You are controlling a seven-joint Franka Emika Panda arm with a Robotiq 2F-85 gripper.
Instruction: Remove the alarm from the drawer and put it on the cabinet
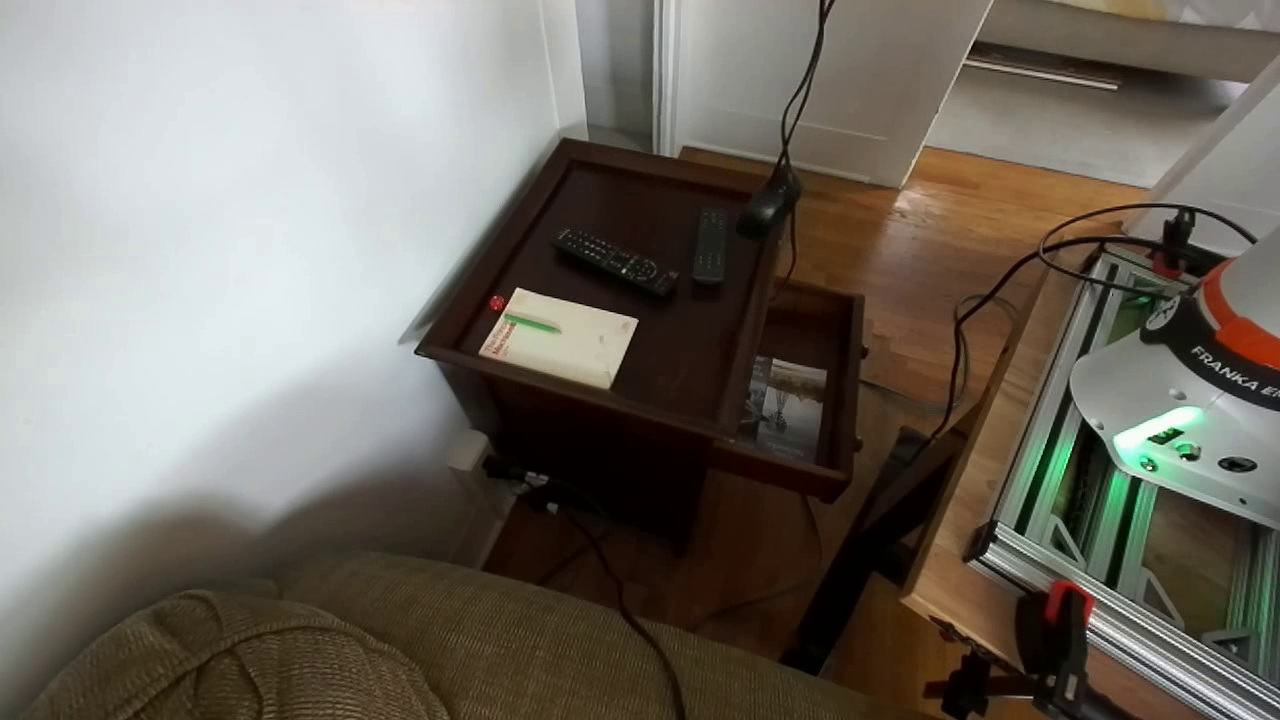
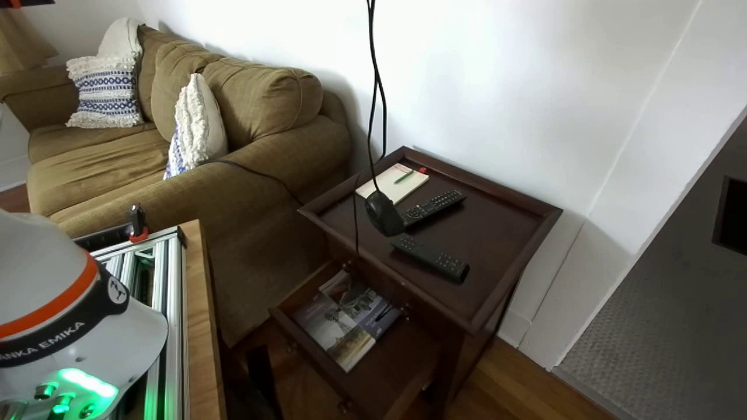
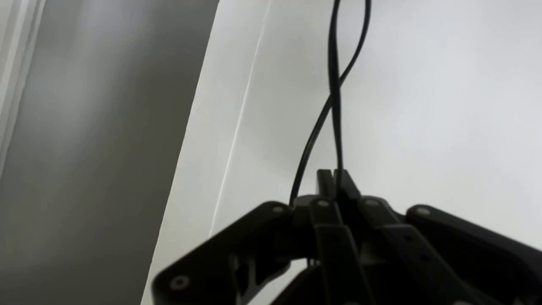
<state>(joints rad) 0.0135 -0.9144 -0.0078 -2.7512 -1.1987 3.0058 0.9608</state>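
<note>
The table (image 1: 680,345) is a dark reddish-brown cabinet (image 2: 502,233). Directly on top lie a black remote (image 1: 612,262), a second black remote (image 1: 709,247), a pale booklet (image 1: 575,350) and, just beside it, a small red object (image 1: 497,302).

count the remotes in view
2, both on the cabinet: one remote nearer the pale booklet, the other remote nearer the open drawer. Any deeper inside that drawer would be hidden.

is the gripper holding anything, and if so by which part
The alarm, by its cord: the gripper pinches the cord, with the alarm hanging below.
</note>
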